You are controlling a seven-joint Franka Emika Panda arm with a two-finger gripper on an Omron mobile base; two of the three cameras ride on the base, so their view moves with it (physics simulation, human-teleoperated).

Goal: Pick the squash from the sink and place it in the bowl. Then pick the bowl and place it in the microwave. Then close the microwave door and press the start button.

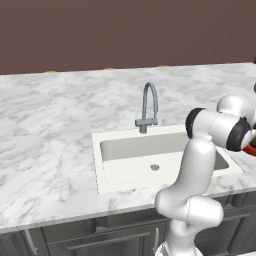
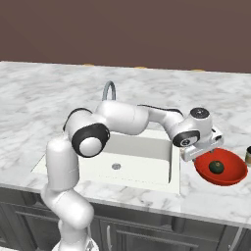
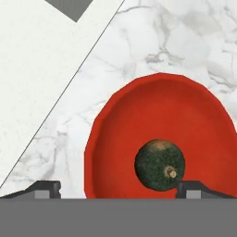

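Observation:
The small dark green squash [image 3: 160, 165] lies inside the wide red bowl [image 3: 162, 106], a little off its centre. The bowl [image 2: 230, 177] stands on the marble counter just right of the off-white sink [image 2: 127, 157], with the squash [image 2: 216, 167] in it. My gripper [image 2: 206, 151] hovers just above the bowl's left rim. It is open, its fingertips [image 3: 46, 187] spread wide above either side of that rim with nothing between them. A red sliver of the bowl [image 1: 251, 147] peeks out behind my forearm at the right edge of the left base view.
The curved grey faucet [image 1: 148, 107] rises behind the sink basin [image 1: 150, 155]. A small dark object [image 2: 248, 156] stands on the counter just right of the bowl. The counter's front edge and dark cabinets [image 2: 147, 230] run below.

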